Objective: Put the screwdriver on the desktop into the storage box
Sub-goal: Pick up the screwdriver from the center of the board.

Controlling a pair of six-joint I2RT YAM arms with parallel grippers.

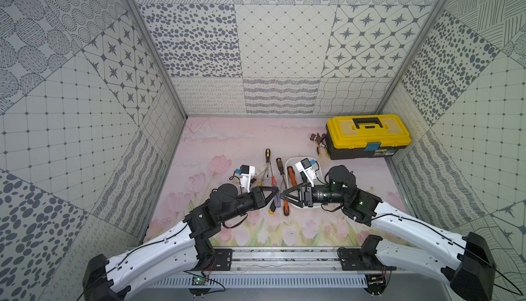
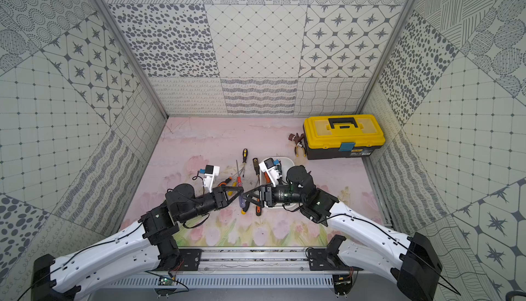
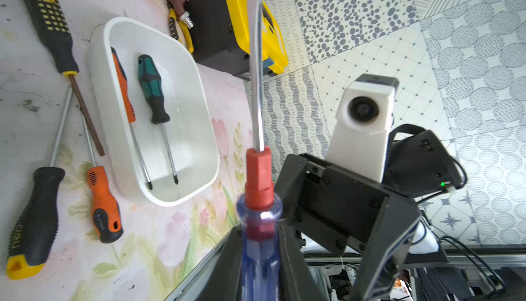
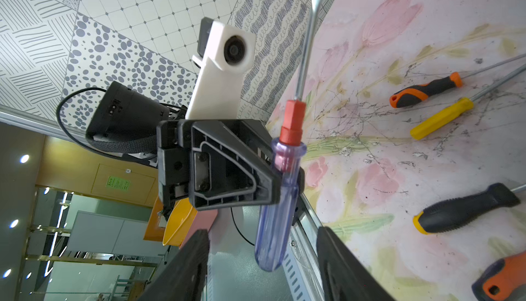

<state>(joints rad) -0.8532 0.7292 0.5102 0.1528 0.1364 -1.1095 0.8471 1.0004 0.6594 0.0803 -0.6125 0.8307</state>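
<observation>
grips the screwdriver in the left hand, clamped across the clear blue handle just behind the red collar, clear of the worktop. reads as a mid-air handover, not yet completed. runs the long axis front to back in both top views, flat tip aimed at the back wall and leaning slightly left; cannot tell whether level or tilted. brackets the butt of the handle with the right hand, spread wide, fingers apart from it. probably calls next for closing the right hand on the handle, then easing the left off. further right, finds the box near, two drivers inside; likely needs the long axis matched to the box's length before lowering. leaves loose drivers on the worktop.
</observation>
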